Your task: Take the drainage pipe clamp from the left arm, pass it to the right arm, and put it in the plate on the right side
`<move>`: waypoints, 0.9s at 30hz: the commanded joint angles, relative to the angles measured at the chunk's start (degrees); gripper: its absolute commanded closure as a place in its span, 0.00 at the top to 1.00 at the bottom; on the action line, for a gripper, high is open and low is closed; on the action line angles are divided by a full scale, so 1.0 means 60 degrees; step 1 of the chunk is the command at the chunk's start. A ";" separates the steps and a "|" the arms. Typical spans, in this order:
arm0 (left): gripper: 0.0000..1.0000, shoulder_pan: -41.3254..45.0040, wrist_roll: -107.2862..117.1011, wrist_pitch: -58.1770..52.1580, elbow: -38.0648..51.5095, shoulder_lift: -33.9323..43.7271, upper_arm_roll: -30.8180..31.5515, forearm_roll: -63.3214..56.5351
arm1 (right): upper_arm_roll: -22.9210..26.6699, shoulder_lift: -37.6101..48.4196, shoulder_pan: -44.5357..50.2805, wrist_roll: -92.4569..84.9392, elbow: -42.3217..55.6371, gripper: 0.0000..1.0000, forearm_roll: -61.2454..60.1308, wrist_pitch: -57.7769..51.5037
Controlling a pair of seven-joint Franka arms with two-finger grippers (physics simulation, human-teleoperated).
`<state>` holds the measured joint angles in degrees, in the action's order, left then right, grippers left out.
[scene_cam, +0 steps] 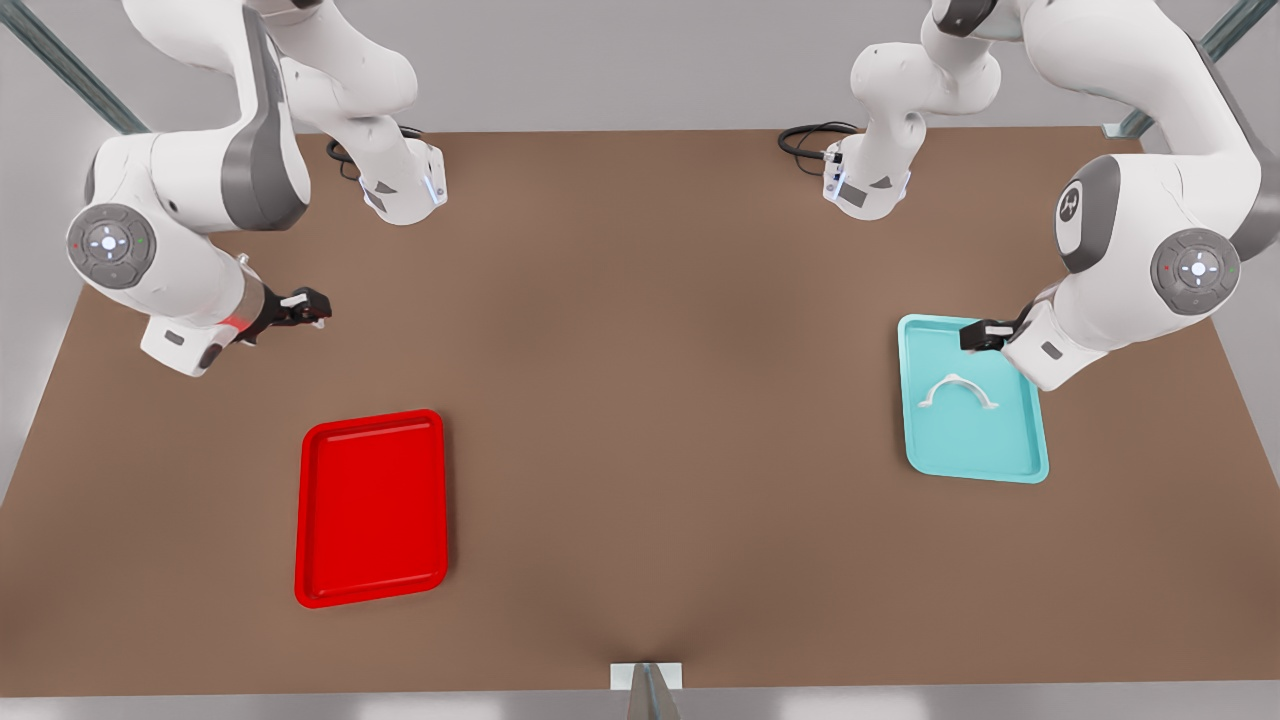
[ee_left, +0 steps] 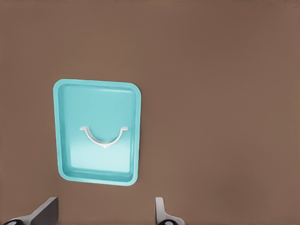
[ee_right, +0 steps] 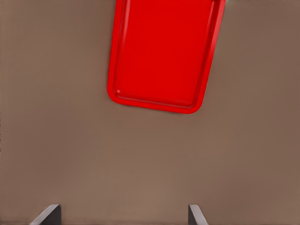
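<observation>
While the small white arched drainage pipe clamp [scene_cam: 958,391] lies in the teal tray [scene_cam: 1020,462] awaiting pickup, the left gripper [scene_cam: 978,334] hovers spread-fingered above that tray's edge and the right gripper [scene_cam: 308,308], also spread, waits beyond the glossy red rectangular plate [scene_cam: 318,520].

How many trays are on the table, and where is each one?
2. The red plate lies empty at the front view's left, near the right claw. The teal tray lies at the front view's right, under the left claw, holding the drainage pipe clamp.
</observation>
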<state>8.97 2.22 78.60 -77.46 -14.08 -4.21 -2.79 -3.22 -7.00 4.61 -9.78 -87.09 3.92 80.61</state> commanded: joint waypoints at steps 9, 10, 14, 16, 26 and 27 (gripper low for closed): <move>1.00 -0.0834 0.1886 0.6879 -0.5181 -0.0919 -0.2096 0.1313 | -0.0005 -0.0167 -0.0123 -0.0904 0.0144 1.00 -0.0067 0.0056; 1.00 -0.1172 0.1827 0.7450 -0.5269 -0.1257 -0.2096 0.1754 | -0.0019 -0.0167 -0.0123 -0.0889 0.0130 1.00 -0.0097 0.0056; 1.00 -0.1319 0.1842 1.0073 -0.6573 -0.1902 -0.2096 0.2398 | -0.0019 -0.0254 -0.0050 -0.0889 0.0144 1.00 -0.0112 0.0041; 1.00 -0.1465 0.1871 1.0088 -0.6588 -0.2077 -0.2096 0.2413 | -0.0019 -0.0254 -0.0050 -0.0904 0.0144 1.00 -0.0097 0.0041; 1.00 -0.1568 0.1886 1.0806 -0.7759 -0.2077 -0.2096 0.2413 | -0.0019 -0.0357 -0.0079 -0.0889 0.0144 1.00 -0.0317 0.0041; 1.00 -0.1553 0.1886 1.0820 -0.7862 -0.2077 -0.2096 0.2427 | -0.0019 -0.0357 -0.0079 -0.0890 0.0144 1.00 -0.0317 0.0041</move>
<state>-0.37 10.00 140.03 -124.33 -26.58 -16.78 11.73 -3.35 -9.19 4.13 -13.97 -86.25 2.43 80.89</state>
